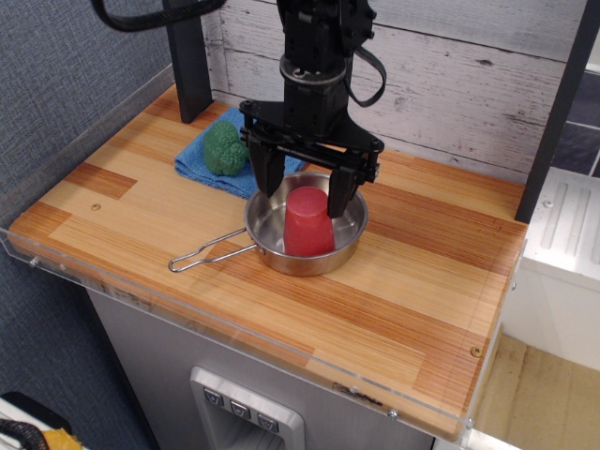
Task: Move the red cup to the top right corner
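The red cup (307,221) stands upside down inside the round steel pan (267,223) at the middle of the wooden tabletop. My black gripper (305,195) hangs just behind and above the cup, its two fingers spread wide, one at each side of the cup's far edge. It is open and holds nothing. The top right corner (502,192) of the table lies far to the right, by the whitewashed planks.
A green broccoli (223,148) lies on a blue cloth (199,164) behind and left of the pan. The pan's wire handle (204,255) points left. A dark post (189,56) stands at the back left and another (557,108) at the back right.
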Robot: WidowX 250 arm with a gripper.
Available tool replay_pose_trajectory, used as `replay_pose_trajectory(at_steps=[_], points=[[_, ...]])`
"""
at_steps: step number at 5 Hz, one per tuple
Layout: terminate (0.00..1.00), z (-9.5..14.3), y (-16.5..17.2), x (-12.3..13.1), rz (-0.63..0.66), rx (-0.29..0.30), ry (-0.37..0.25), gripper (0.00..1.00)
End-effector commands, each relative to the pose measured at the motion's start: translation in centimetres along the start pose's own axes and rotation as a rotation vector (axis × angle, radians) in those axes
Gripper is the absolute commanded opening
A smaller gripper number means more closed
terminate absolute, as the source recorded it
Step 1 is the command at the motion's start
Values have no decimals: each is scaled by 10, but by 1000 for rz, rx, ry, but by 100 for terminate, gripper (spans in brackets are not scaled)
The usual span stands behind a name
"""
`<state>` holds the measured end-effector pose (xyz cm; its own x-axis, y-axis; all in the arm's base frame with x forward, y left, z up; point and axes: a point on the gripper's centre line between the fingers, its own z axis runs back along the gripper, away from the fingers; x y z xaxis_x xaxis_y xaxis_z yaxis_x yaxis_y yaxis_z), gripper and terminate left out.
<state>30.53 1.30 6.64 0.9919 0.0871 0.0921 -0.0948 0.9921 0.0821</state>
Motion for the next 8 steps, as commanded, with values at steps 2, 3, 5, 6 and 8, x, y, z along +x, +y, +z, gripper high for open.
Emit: replay_pose_trajectory(at_steps=[2,3,5,6,8], points=[[0,5,-9,11,-41,-40,-94,100],[0,1,-9,10,-33,-36,-77,100],[0,-9,-2,10,20,-29,-33,100],[0,-10,-1,9,67,-22,-14,100],[0,2,2,8,74,-16,-9,0]])
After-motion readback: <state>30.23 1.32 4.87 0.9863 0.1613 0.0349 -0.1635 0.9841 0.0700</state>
